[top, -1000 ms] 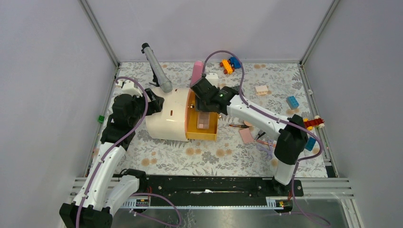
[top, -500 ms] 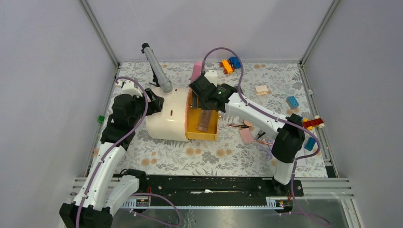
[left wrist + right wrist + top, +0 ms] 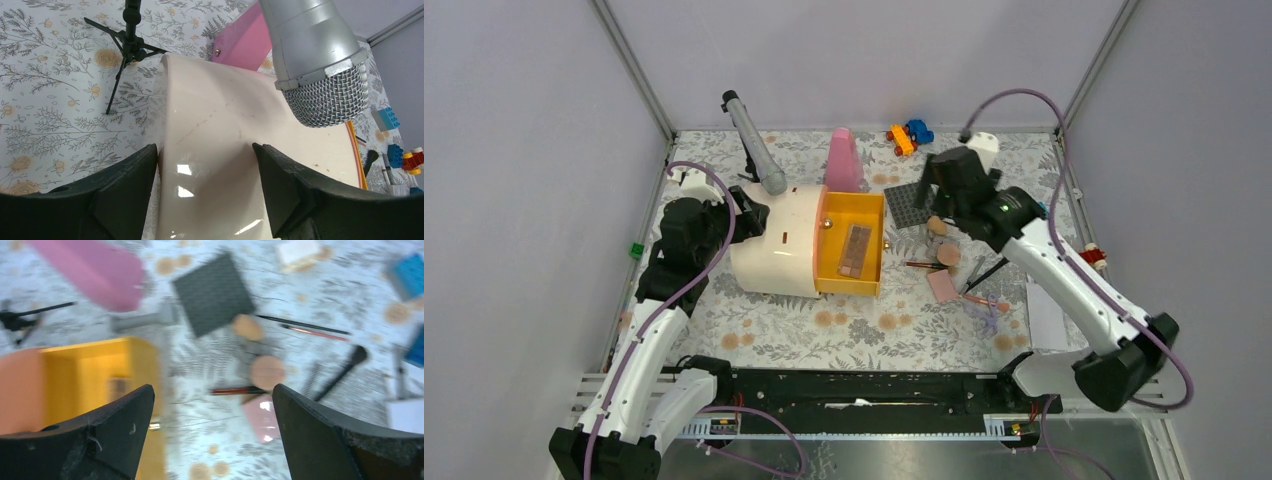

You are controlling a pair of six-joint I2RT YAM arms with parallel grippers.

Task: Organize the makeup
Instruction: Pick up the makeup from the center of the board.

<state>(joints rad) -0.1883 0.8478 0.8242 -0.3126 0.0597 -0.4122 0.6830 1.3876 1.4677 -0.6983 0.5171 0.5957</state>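
Your right gripper point(image 3: 936, 188) has swung away right of the yellow drawer point(image 3: 873, 240), leaving the palette point(image 3: 857, 250) lying inside — puff point(image 3: 949, 255) and pink compact point(image 3: 942, 286) sit just right of the drawer. Left wrist: your left gripper point(image 3: 205, 185) clamps the cream case point(image 3: 210, 125) beside the drawer. Right wrist: its fingers point(image 3: 100, 435) stand wide, empty, above the puff.

Flowery desk point(image 3: 864, 325) has a cream box point(image 3: 774, 248) with its yellow drawer point(image 3: 871, 250) open, and a silver mic point(image 3: 752, 145) on a tripod leaning over the box. Tall pink cone bottle point(image 3: 844, 162) sits just behind the drawer, with a dark grey studded plate point(image 3: 908, 205) to its right and orange and blue bricks point(image 3: 907, 135) at the back.
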